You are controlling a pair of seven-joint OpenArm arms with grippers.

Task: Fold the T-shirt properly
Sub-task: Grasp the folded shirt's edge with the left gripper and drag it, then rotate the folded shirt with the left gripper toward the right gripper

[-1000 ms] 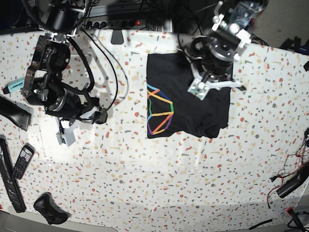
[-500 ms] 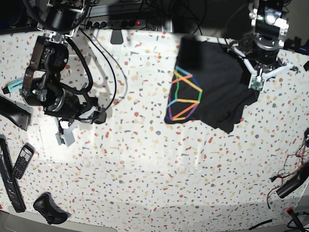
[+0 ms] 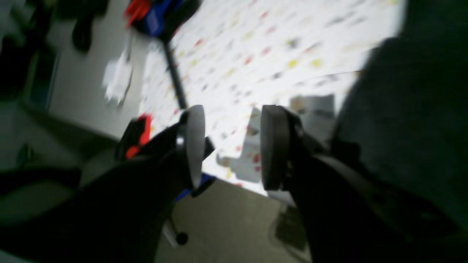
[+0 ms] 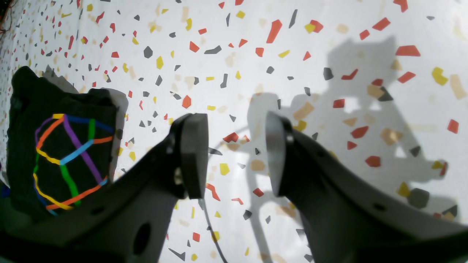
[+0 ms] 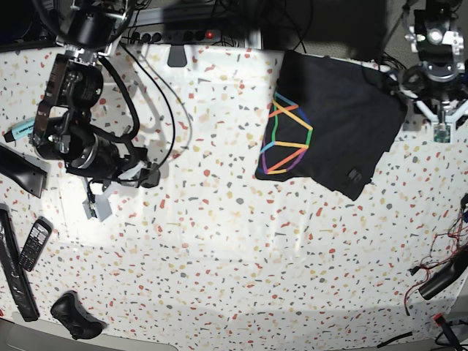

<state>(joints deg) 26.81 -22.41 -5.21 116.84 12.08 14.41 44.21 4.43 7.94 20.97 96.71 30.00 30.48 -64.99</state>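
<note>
The black T-shirt point(image 5: 336, 121) lies partly unfolded at the back right of the speckled table point(image 5: 219, 248), its rainbow line print point(image 5: 287, 139) facing up on its left part. My left gripper point(image 5: 439, 110) hangs just off the shirt's right edge, above the table's far right side. The blurred left wrist view shows this gripper point(image 3: 228, 146) open with only table between its fingers and black cloth point(image 3: 409, 128) beside it. My right gripper point(image 4: 234, 153) is open and holds nothing over bare table, far left of the shirt point(image 4: 55, 160); the base view has it point(image 5: 101, 203) at the left.
At the left edge lie a phone point(image 5: 34, 245), a long black remote point(image 5: 14, 274), a black controller point(image 5: 75, 316) and a blue marker point(image 5: 20, 131). A power strip point(image 5: 175, 34) runs along the back. Cables point(image 5: 435, 278) sit at the right front.
The left arm swept the shirt toward the back right corner, then opened and let it go. The shirt now lies spread further right. The right arm stayed put.
</note>
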